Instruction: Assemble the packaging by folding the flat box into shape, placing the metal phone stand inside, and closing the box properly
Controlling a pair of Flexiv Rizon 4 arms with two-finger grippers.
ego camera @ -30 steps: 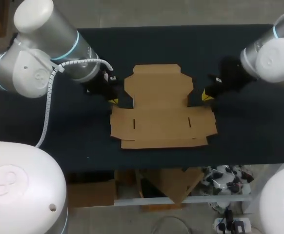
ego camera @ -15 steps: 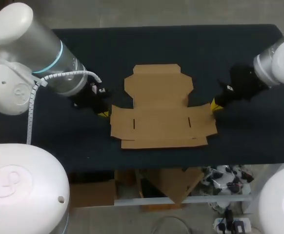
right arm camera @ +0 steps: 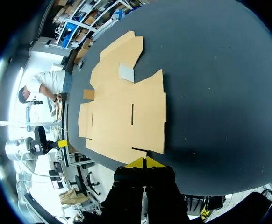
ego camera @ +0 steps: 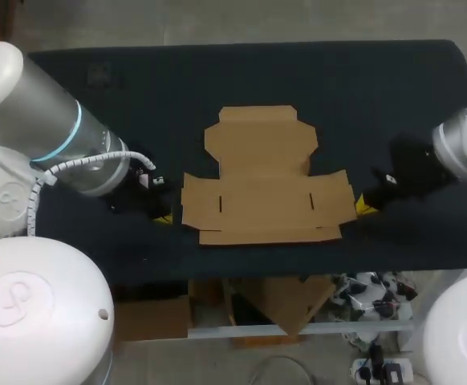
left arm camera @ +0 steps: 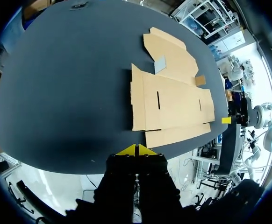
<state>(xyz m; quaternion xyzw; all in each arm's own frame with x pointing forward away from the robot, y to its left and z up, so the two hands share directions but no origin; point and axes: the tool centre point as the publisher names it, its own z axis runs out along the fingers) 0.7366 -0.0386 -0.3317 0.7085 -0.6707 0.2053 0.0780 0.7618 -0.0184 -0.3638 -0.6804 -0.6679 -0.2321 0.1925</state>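
Cardboard of the flat box (ego camera: 265, 180) lies unfolded on the dark desk (ego camera: 137, 88), midway between its left and right edges and nearer the robot's edge than the far one. The left claw (left arm camera: 136, 150) sits just off the box's left side and the right claw (right arm camera: 145, 162) just off its right side. Each has its yellow tips pressed together on nothing.

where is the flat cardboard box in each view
Head view: flat box in the middle of the table.
Left wrist view: flat box just ahead of the left gripper.
Right wrist view: flat box just ahead of the right gripper.
Shared landmark: the slots in its wide panel.
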